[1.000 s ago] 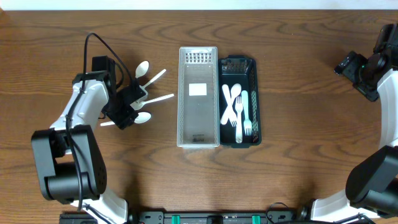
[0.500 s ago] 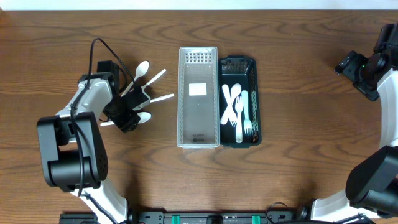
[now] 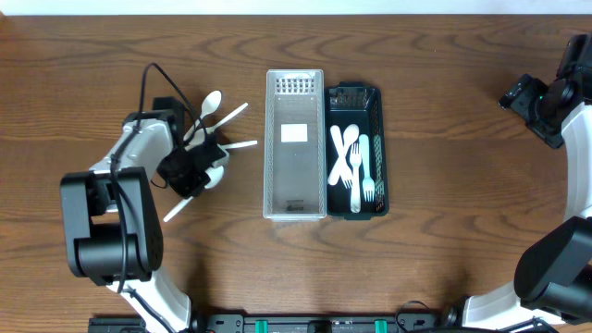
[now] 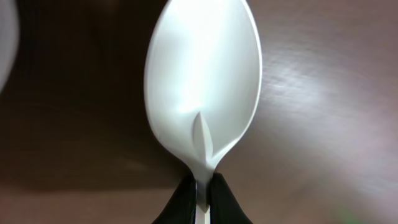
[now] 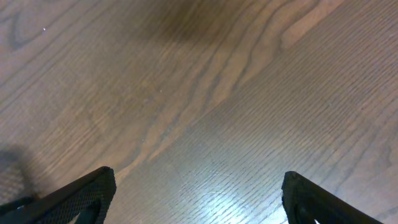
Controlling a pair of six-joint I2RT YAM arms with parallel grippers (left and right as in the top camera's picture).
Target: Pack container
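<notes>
Left tool (image 4: 200, 186): closed narrow on the neck of a white spoon (image 4: 202, 81), bowl pointing away from the wrist.
Spoon's place: left of the clear tray (image 3: 269, 139), near the loose spoons (image 3: 212, 102) on the desk (image 3: 444, 231).
Axis: spoon lies diagonally, bowl end toward the tray. The tray's long side runs crosswise to it, so a turn seems needed.
Nearer arm: left.
Right tool (image 5: 199, 193): wide, empty, well apart at the far edge.
</notes>
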